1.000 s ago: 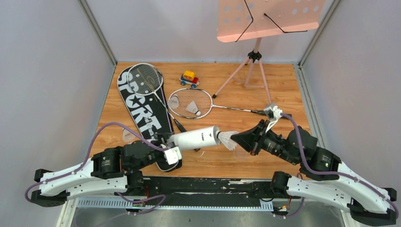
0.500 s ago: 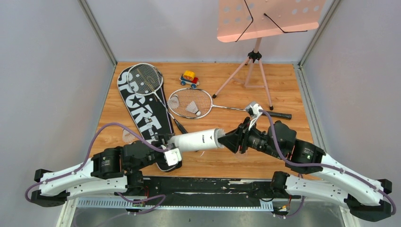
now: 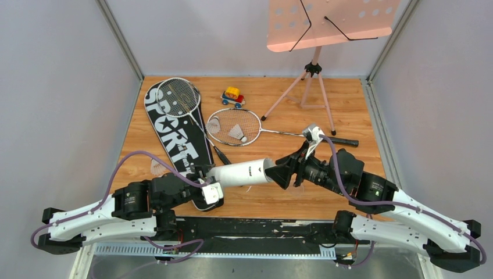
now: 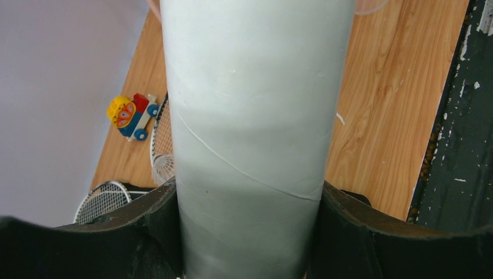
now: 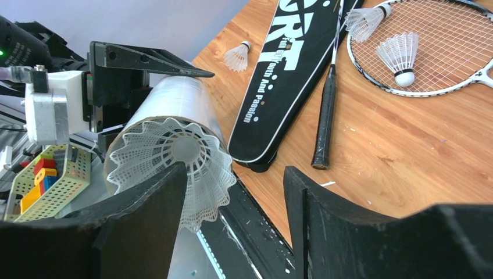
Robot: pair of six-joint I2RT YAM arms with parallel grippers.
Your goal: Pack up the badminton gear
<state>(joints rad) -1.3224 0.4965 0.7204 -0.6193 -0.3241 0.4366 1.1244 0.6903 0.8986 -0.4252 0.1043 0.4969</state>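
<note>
The right end effector [image 5: 234, 174] has its jaws spread and grips nothing. It sits just off the open mouth of the white tube [image 3: 241, 171], where one shuttlecock [image 5: 174, 154] is seated cork-first with its skirt partly out. The left end effector [image 4: 249, 197] is clamped round the tube's left end and holds it above the counter [image 3: 349, 99]. The tube's long axis runs left to right, roughly level, with the mouth facing right.

Packing looks barely begun, with one shuttlecock loaded. Two shuttlecocks [image 3: 214, 125] rest on the far racket [image 3: 234, 126], and a third [image 3: 157, 167] lies by the black bag [image 3: 174, 139]. Another racket [image 3: 178, 96] lies on top of the bag, unpacked.
</note>
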